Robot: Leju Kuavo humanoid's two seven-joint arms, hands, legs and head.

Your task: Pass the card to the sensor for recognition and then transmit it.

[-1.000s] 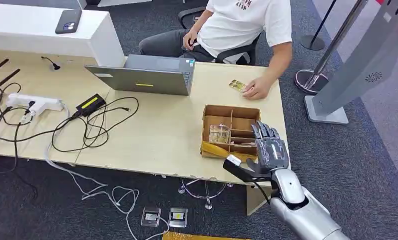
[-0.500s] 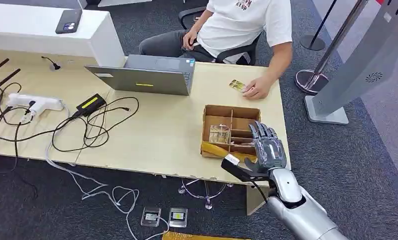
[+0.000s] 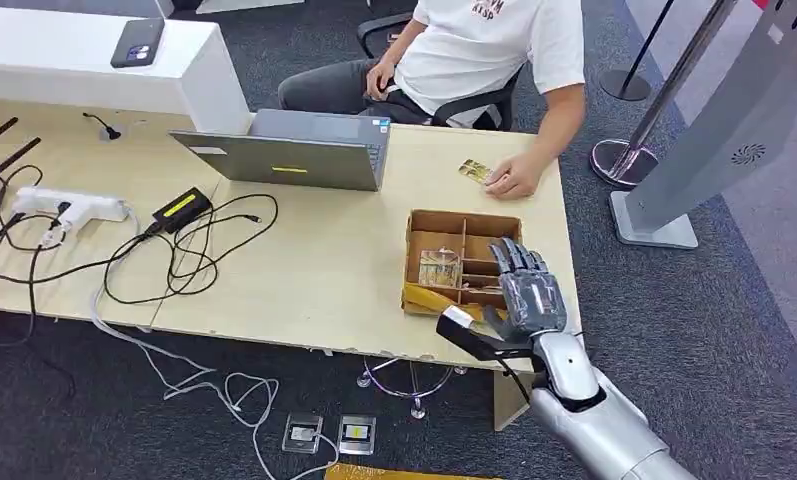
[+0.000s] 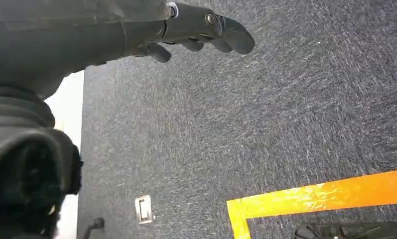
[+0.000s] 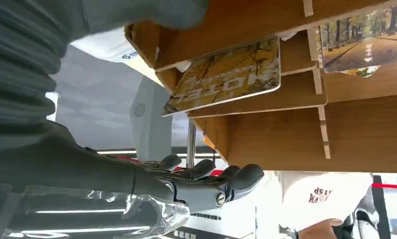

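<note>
The right hand [image 3: 527,295] is creeping leftward and slightly forward over the near right corner of the wooden divided box [image 3: 461,258], compared with a second ago, when it was sitting a little further out past the box's right edge. Its fingers are staying stretched out and apart, holding nothing, with the thumb sticking out toward the robot's left below the box's front wall. That shift is reading as an approach to the cards in the box, so the pick-up is not yet begun and the sensor pass is still ahead.

In the right wrist view a card with an autumn-tree picture [image 5: 226,75] is lying tilted in one slot of the box, and a second card [image 5: 365,46] is resting in a neighbouring compartment; the fingers [image 5: 221,186] are hovering apart from both. In the head view one upright card [image 3: 439,268] is showing in a left compartment.

The left hand [image 4: 196,30] is hanging over the dark carpet, fingers loosely extended and holding nothing.

A seated person's hand [image 3: 514,180] is resting on the table [image 3: 314,270] beside another card [image 3: 474,170].

The right hand is covering the box's right-hand slots from above, so which card it is going for is hard to tell. Whether the grey slanted stand [image 3: 734,130] is the sensor is also unclear.
</note>
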